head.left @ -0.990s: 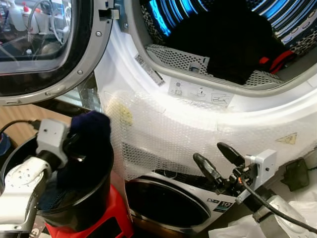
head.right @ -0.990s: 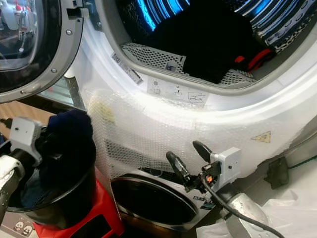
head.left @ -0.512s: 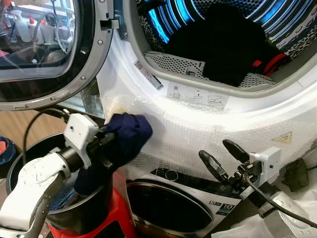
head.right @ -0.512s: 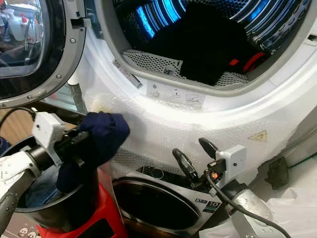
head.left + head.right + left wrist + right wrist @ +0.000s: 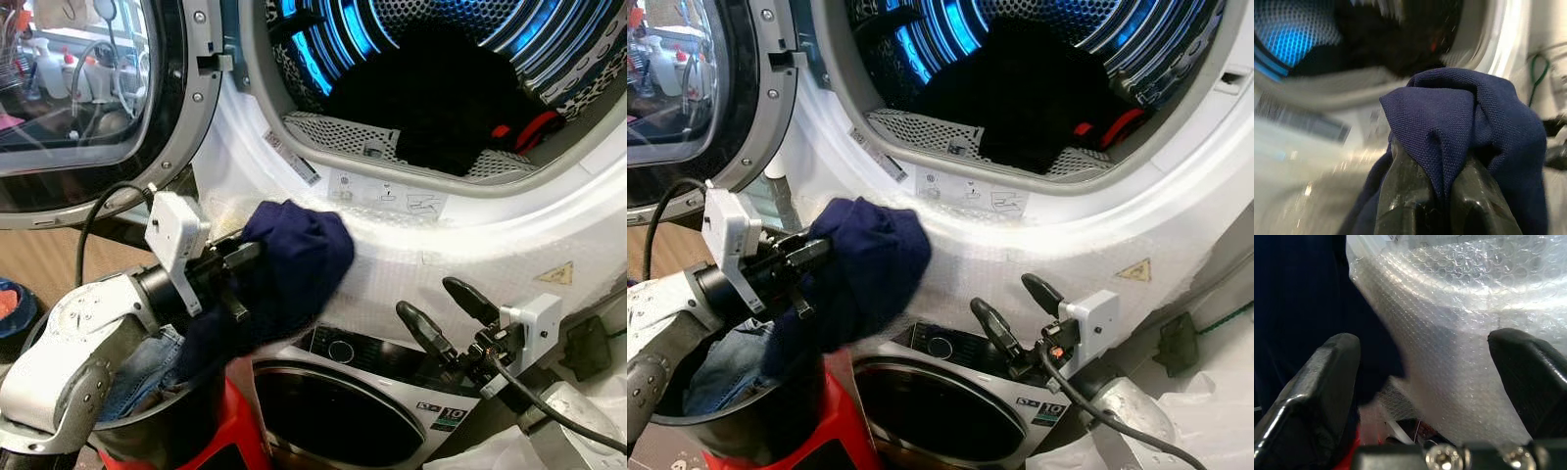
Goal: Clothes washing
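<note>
My left gripper is shut on a navy blue garment, lifted mostly out of the black bucket, its lower end still at the rim, and held against the bubble-wrapped front of the upper machine, just below its open drum. In the left wrist view the navy cloth bunches over the two fingers. Dark clothes with a red piece lie inside the drum. My right gripper hangs open, low on the right before the lower machine, with nothing between its fingers.
The round glass door stands swung open at the upper left. A denim piece lies in the bucket, which rests on a red stool. White plastic sheeting covers the floor at the lower right.
My left arm has risen and swung right, carrying the navy garment out of the bucket up toward the drum's rim. The right gripper has stayed where it was. The camera has tilted slightly.
</note>
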`<state>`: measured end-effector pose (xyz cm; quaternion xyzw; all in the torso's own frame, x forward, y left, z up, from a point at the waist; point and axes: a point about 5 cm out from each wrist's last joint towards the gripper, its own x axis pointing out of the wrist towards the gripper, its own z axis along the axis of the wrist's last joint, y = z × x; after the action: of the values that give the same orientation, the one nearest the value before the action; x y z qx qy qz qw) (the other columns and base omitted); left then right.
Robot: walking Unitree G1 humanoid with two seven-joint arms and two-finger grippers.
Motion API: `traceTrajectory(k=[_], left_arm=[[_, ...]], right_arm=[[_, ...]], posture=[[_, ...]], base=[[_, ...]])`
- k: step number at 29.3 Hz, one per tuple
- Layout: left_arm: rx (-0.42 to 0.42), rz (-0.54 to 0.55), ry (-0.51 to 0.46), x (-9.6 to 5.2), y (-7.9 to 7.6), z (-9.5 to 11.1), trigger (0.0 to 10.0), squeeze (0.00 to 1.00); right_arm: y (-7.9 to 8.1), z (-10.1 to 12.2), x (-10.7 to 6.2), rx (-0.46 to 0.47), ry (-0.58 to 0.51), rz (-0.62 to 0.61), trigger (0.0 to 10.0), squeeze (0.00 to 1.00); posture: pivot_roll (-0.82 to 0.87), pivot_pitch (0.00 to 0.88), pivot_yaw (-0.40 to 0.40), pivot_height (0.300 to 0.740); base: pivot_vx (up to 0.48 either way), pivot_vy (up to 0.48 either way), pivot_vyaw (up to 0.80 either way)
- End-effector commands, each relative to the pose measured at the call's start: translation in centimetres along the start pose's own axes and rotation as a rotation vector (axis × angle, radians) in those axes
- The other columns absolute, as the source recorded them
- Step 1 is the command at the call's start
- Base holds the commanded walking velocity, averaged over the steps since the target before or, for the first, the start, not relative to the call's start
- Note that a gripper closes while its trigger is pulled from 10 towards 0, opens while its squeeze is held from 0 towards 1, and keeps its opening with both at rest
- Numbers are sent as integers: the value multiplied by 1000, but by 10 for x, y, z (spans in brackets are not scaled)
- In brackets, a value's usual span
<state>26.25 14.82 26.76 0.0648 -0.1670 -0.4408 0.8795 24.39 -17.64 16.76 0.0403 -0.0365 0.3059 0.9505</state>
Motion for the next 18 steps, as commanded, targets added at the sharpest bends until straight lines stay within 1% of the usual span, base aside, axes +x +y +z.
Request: traceTrajectory(k=[1,3,7,8,9,10,12,14,16,17,18], left_arm=[[27,-17,-55,3,-1,15,10000,0],[28,-19,-61,4,-1,17,10000,0],[39,-15,-76,14,3,18,10000,0],[38,-5,-78,18,5,16,10000,0],[31,21,-78,25,10,14,10000,0],[31,21,-78,25,10,14,10000,0],[37,12,-72,33,11,10,10000,0],[31,-4,-75,37,10,9,10000,0],[29,-6,-75,39,9,8,10000,0],[22,-17,-73,41,9,7,10000,0],[7,-34,-74,48,8,4,10000,0]], right_arm=[[1,2,-2,-8,-4,16,10000,0],[3,2,-2,-8,-5,28,10000,0],[14,5,-2,-13,5,115,10000,0],[16,5,-2,-18,8,134,10000,0],[20,5,-4,-37,17,161,10000,0],[20,5,-4,-37,17,161,10000,0],[25,5,-7,-45,23,186,10000,0],[27,4,-9,-48,30,189,10000,0],[28,4,-9,-45,32,191,10000,0],[29,3,-11,-46,36,196,10000,0],[32,3,-12,-51,40,196,10000,0]], posture=[[-28,15,-74,740],[-27,13,-74,740],[-32,11,-69,740],[-35,11,-64,740],[-41,12,-56,740],[-41,12,-56,740],[-54,14,-38,740],[-63,16,-28,740],[-65,18,-25,740],[-72,22,-15,740],[-85,33,1,740]], base=[[0,0,0],[0,0,0],[0,0,0],[0,0,0],[0,0,0],[0,0,0],[0,0,0],[0,0,0],[0,0,0],[0,0,0],[0,0,0]])
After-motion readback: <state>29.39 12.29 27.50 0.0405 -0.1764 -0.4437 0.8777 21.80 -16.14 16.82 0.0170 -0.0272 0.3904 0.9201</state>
